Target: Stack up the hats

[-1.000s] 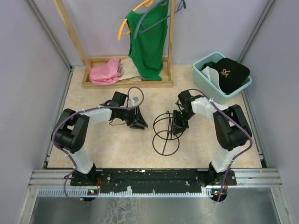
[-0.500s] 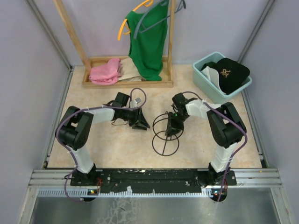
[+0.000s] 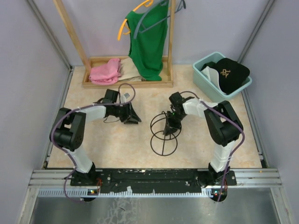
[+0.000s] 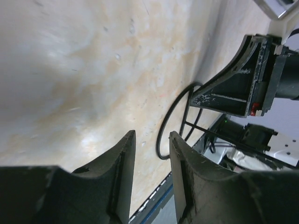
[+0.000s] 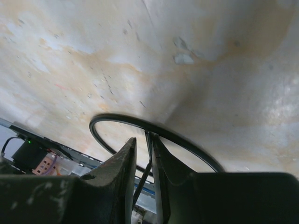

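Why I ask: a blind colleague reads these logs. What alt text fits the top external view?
Over a beige table, the right pincer sits at a black wire stand, the left pincer empty beside it. A black cap and a white cap lie in a teal bin at far right; a green shirt hangs behind.

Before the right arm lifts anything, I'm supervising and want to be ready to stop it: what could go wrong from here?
1. The right tool straddles one thin rod of the wire stand, jaws not yet tight; the round wire may slip, or the stand may swing.
2. The open, empty left tool sits nearby, so a swinging stand might strike it.
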Controlling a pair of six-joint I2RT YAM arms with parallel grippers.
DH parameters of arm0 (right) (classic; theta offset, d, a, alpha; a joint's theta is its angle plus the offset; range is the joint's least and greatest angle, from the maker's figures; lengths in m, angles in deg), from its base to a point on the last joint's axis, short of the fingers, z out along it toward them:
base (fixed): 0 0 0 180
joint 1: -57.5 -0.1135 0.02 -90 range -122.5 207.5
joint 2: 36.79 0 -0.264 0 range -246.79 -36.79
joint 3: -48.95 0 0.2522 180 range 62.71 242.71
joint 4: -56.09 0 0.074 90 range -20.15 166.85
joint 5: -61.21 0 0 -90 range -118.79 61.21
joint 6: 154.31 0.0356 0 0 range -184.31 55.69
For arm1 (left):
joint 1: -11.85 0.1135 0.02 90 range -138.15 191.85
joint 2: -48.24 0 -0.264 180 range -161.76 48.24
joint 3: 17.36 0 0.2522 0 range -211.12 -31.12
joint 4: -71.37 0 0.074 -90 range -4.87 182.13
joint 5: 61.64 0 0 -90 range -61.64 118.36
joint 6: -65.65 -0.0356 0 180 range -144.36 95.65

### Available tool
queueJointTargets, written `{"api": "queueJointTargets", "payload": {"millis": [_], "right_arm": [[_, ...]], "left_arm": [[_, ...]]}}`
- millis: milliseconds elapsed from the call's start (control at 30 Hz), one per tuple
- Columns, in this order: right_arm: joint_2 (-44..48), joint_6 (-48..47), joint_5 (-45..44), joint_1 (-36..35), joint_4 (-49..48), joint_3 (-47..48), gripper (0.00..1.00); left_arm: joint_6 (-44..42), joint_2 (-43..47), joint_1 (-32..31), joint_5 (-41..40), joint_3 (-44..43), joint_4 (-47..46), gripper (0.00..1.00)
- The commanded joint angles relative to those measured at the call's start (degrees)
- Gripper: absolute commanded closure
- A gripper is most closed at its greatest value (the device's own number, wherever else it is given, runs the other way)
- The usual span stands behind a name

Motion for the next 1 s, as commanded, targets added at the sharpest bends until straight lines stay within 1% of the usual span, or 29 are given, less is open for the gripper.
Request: {"api": "queueJointTargets", "payload": {"millis": [0, 133, 300, 500, 733, 833, 967], "right_arm": [[-5.2, -0.21, -10.27, -0.58, -4.75, 4.11, 0.78], [-7.77, -0.64, -11.16, 0.32, -4.15, 8.41, 0.78], [-10.09, -1.3, -12.12, 2.68, -3.11, 13.07, 0.78], [-13.62, -2.47, -12.53, 4.74, -1.85, 20.2, 0.78], [-18.69, -2.83, -11.42, 4.8, -0.55, 28.22, 0.79], [-18.36, -3.27, -11.31, 5.34, 0.64, 29.98, 0.78], [-14.8, -3.69, -9.91, 7.17, 0.17, 28.12, 0.76]], "left_arm": [[-3.32, 3.71, 4.34, -1.69, 0.07, 1.76, 0.58], [-5.91, 4.53, 6.78, -2.1, -2.77, 3.45, 0.56], [-5.81, 4.41, 7.89, -2.1, -5.2, 3.36, 0.55], [-5.59, 4.12, 8.54, -1.49, -6.66, 2.14, 0.52], [-6.11, 2.2, 8.62, -0.87, -9.83, 1.73, 0.51], [-5.8, 1.98, 8.71, -0.29, -10.03, -0.33, 0.51], [-3.36, 2.16, 9.68, 0.13, -8.72, -5.38, 0.49]]}}
